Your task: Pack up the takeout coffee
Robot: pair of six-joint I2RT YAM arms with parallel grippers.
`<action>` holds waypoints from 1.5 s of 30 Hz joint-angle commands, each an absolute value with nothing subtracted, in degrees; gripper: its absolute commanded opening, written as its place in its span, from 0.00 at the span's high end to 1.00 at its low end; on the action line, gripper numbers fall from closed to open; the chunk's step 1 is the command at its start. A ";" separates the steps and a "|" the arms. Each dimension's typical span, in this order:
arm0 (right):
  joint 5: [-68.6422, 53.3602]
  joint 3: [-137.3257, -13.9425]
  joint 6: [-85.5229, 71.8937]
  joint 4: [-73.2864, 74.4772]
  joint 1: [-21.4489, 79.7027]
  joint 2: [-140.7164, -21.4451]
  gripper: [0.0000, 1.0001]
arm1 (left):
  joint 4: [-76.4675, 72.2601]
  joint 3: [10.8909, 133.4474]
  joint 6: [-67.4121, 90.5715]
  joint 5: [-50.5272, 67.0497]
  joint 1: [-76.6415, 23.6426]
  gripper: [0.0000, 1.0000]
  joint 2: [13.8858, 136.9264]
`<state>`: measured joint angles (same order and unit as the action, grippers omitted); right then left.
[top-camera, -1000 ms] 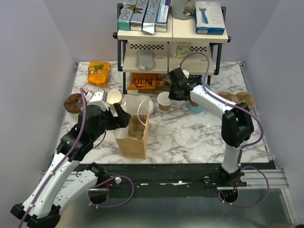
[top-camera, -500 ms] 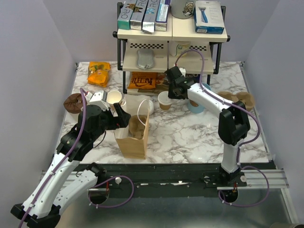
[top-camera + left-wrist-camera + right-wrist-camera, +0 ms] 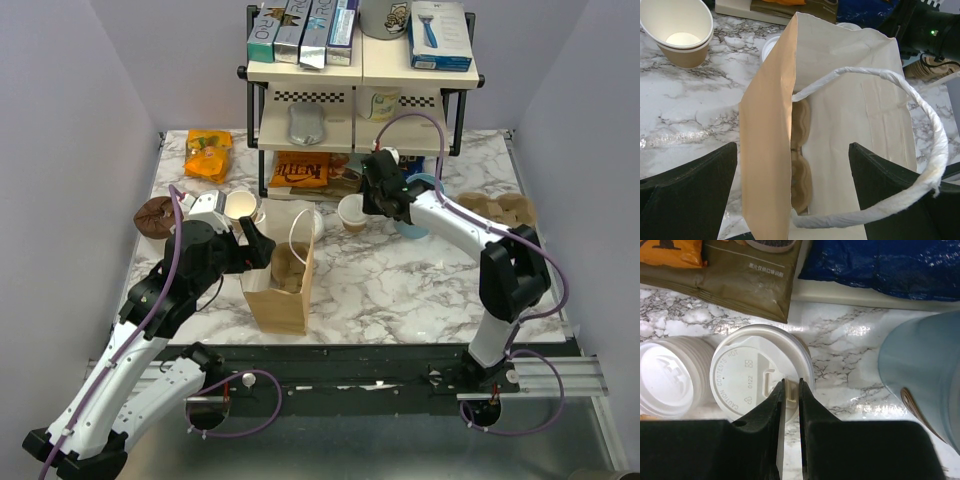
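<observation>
The right hand (image 3: 791, 389) is clamping onto the takeout coffee (image 3: 757, 375). Its 2 fingers are standing nearly together, pinching a narrow part of the white lid near the lid's right edge. The cup is sitting on the marble surface (image 3: 400, 280) just in front of the shelf rack (image 3: 355, 100), between a stack of white lids (image 3: 670, 372) close by on the left and a light-blue cup (image 3: 922, 375) on the right. Whether it is already clearing the surface cannot be told.

The left hand (image 3: 792, 150) is hovering at the mouth of the brown paper bag (image 3: 765, 150), which is standing upright and open to the near left of the coffee. Its 2 fingers are spread wide apart and gripping nothing. A tan moulded insert, seemingly a cup carrier, is lying inside the bag. The white twisted handle (image 3: 920, 115) is arching over the opening.

By my reading, the grasp is secured and the cup is starting to move with the hand. The next move is calling for a straight lift clear of the lid stack. A sweep to the near left over the bag should follow, then an upright descent past the handle. Because the hold is sitting on the lid and not the cup body, a gentle, level motion seems wise, since the lid may be prone to popping off.
</observation>
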<state>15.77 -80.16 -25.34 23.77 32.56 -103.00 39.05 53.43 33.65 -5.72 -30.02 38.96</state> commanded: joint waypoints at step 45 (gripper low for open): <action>1.75 -55.46 -24.16 36.99 31.73 -60.39 0.99 | 35.77 49.66 34.63 -1.14 -29.97 0.26 41.83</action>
<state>2.00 -56.36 -23.73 32.38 32.01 -63.59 36.93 50.41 33.39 -0.34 -30.02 40.71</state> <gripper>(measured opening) 0.201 0.873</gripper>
